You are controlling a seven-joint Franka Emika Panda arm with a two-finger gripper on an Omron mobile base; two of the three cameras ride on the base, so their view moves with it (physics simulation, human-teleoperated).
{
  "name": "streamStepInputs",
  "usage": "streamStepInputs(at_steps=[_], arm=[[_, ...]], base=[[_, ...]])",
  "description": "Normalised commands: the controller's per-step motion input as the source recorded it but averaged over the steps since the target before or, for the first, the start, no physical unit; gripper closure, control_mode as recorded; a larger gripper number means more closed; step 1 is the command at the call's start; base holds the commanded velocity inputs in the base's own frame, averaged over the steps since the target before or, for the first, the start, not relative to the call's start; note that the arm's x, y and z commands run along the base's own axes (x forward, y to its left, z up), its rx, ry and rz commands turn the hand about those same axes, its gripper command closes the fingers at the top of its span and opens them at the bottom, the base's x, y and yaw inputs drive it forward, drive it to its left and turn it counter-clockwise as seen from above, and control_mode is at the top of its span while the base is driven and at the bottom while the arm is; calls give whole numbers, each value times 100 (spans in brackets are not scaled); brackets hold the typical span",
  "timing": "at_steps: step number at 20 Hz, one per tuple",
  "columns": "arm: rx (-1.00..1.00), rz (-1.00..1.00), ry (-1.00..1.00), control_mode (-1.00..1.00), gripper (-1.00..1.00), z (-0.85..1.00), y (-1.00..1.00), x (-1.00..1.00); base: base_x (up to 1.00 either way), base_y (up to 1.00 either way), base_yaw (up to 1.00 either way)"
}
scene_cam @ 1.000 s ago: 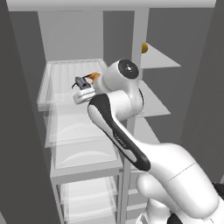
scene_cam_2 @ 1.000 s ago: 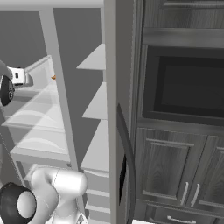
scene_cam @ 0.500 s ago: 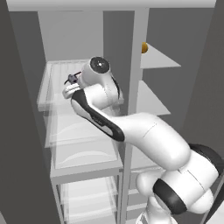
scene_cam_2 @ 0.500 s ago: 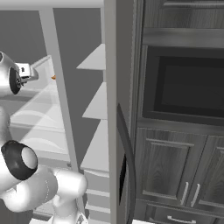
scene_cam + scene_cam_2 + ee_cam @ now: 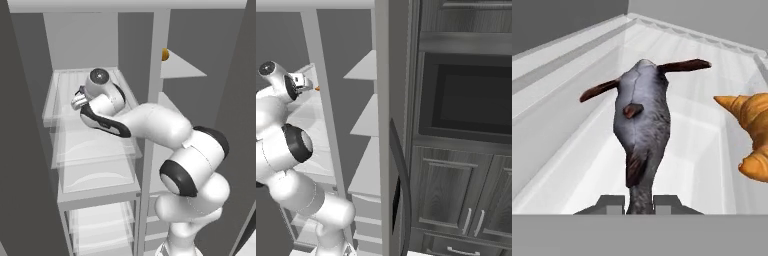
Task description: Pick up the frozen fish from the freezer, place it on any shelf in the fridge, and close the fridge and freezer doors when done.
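Pinching the frozen fish (image 5: 641, 130) near one end, the gripper (image 5: 638, 204) is being held over the translucent ribbed shelf (image 5: 567, 145) in the fridge (image 5: 30, 150); the jaws are pressed together on the narrow grey part between them. In the hand view the fish is being carried lengthwise along the gripper's line of sight, its long axis running away from the fingers toward the back of the shelf, with two dark spiky ends spreading sideways at the far end. Whether it is touching the shelf cannot be told. It is being judged as stiff, light and probably slick, so a hold on the thicker body would be safer than at the thin tip. An orange croissant (image 5: 751, 142) is lying just beside it on the shelf.
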Motion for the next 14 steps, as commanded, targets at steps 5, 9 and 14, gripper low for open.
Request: streamStepInputs(at_steps=[5,9,14], arm=[[-3,-9,0,-100,-100,-14,1,92],[0,-7,0,-100,-100,0,1,5],[1,-10,0,-100,-100,0,-1,-96]], base=[[0,0,0],[0,0,0],[0,0,0]])
